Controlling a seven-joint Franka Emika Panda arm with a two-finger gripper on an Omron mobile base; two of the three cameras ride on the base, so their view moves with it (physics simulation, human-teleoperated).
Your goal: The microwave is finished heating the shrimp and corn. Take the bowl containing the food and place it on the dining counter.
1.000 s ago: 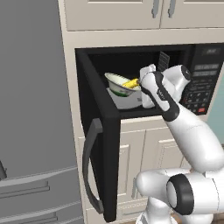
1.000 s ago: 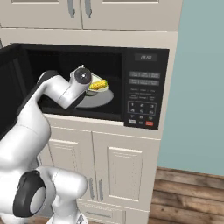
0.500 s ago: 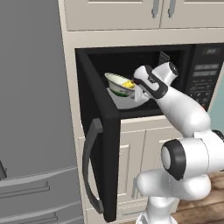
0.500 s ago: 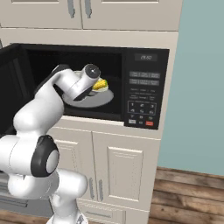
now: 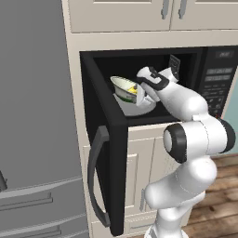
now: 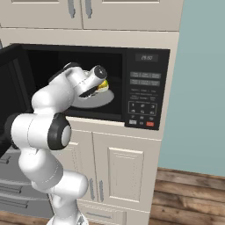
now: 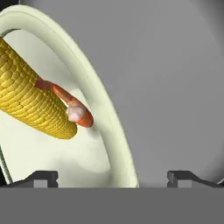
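Observation:
The black microwave (image 6: 145,90) stands with its door (image 5: 109,153) swung out to the left. Inside, the bowl (image 5: 122,87) rests on the round turntable plate (image 6: 94,100). In the hand view the pale rim of the bowl (image 7: 109,127) curves up between my fingertips, and the yellow corn (image 7: 30,100) and an orange shrimp (image 7: 70,105) lie inside it. My gripper (image 7: 113,177) is open and straddles the rim, one fingertip (image 7: 41,177) over the inside and one over the plate. From the left base view the gripper (image 5: 139,95) sits at the bowl's right edge. The dining counter is out of view.
Cream cabinets sit above and below the microwave (image 5: 121,18). A grey refrigerator (image 5: 32,116) stands to the left of the open door. The keypad panel (image 6: 144,101) is right of the cavity, with a teal wall (image 6: 202,79) beyond and wood floor (image 6: 189,193) below.
The arm has reached further into the microwave, carrying the hand left up to the bowl's rim. The gripper has stayed open. The bowl has shifted slightly.

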